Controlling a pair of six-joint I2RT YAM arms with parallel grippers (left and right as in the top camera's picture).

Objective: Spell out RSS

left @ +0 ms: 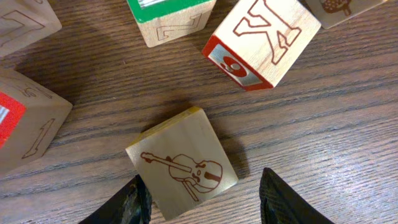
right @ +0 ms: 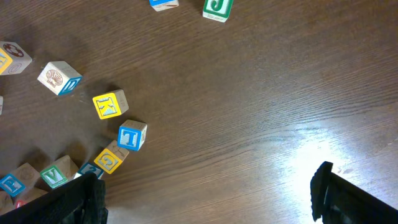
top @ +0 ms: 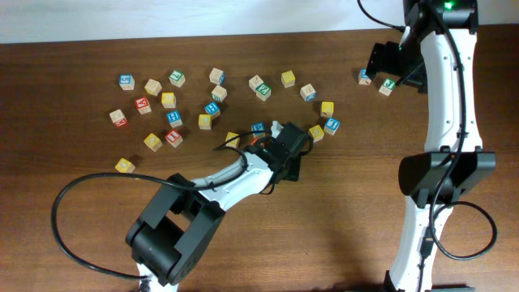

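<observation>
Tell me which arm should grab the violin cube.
Left looks better placed. The left gripper straddles the violin cube, one finger on each side, jaws open. The right gripper hangs open over bare table near the far edge, well away from that cube.

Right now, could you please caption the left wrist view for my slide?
Open left gripper straddling a wooden cube bearing a violin.

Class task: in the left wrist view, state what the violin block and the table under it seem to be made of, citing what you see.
Violin block: pale, bare-looking wood with fine grain lines showing, a violin drawn in brown, one side painted yellow. Table: dark brown wood grain with a slight sheen; solid wood, veneer or laminate, the look cannot settle it.
</observation>
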